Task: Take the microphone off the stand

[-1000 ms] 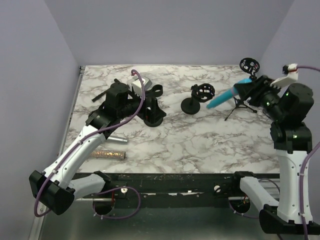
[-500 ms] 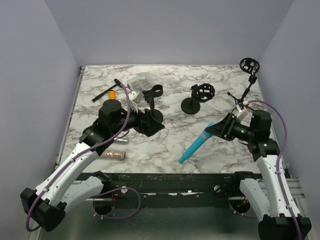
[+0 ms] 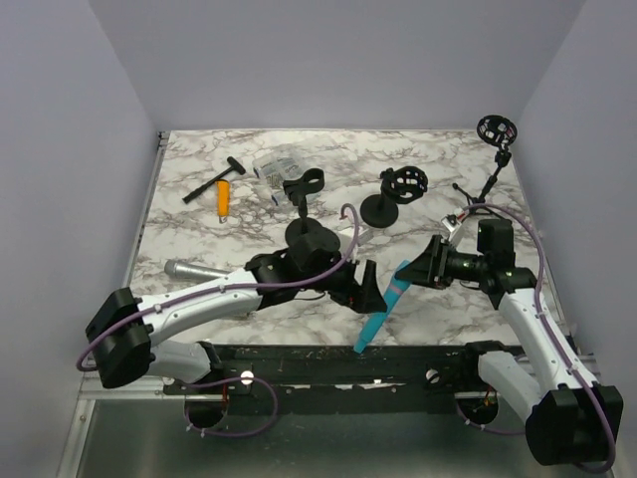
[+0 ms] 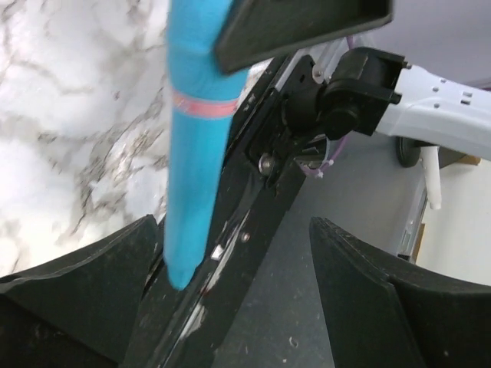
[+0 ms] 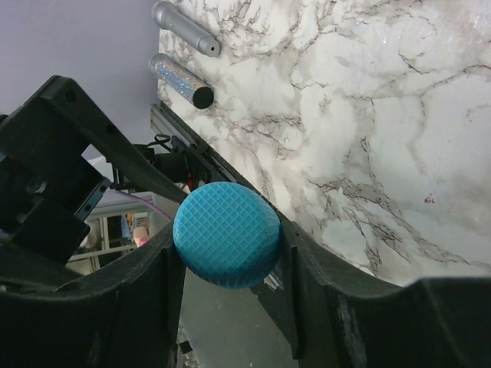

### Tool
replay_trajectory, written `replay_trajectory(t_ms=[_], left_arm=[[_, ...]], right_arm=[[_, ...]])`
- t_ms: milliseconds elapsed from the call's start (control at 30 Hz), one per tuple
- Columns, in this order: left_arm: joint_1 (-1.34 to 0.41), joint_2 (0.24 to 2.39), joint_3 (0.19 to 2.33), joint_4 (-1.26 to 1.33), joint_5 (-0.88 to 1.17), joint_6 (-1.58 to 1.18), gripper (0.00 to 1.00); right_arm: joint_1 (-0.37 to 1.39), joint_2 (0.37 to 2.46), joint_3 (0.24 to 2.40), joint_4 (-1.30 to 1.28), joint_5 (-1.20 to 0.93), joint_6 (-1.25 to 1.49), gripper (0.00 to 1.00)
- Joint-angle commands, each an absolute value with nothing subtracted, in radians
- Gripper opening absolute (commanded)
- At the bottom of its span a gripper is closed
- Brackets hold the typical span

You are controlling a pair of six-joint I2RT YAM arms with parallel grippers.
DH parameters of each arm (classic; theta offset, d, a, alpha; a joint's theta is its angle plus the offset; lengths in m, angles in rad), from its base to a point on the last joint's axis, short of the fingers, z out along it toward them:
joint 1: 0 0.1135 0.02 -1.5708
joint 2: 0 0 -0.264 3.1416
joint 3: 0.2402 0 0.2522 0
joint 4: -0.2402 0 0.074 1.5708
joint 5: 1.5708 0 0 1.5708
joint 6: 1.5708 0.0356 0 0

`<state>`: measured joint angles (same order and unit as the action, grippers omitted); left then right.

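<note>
1. Marble table (image 3: 448, 169) holds all the things.
2. A tall black stand (image 3: 495, 149) is at the far right corner, well apart from the blue mic.
3. The blue mic (image 3: 378, 319) is tilted, with its head up. Its tail is down by the table's near edge.
4. A silver mic (image 3: 194, 270) lies flat on the left side.
5. My right pincer (image 3: 406, 271) pinches the blue mic's round head.
6. My left pincer (image 3: 372, 293) is spread wide. The blue handle sits between its fingers, close to one, not squeezed.
</note>
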<state>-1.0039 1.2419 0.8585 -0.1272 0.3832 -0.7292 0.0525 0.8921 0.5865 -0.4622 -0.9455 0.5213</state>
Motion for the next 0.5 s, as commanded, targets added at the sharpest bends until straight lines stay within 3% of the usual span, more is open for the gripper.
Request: replay_trajectory(t_ms=[0, 233, 467], left_arm=[[-1.087, 1.371, 1.010, -0.153, 0.289, -0.674, 0.80], [-1.167, 1.538, 1.241, -0.406, 0.081, -0.535, 0.74], [-1.186, 1.564, 1.222, -0.388, 0.022, -0.532, 0.63]], right_arm=[[0.057, 0.888, 0.565, -0.426, -0.996, 0.505, 0.01], [0.057, 0.881, 0.540, -0.398, -1.012, 0.519, 0.01], [0.057, 0.878, 0.544, -0.392, -1.027, 0.530, 0.01]])
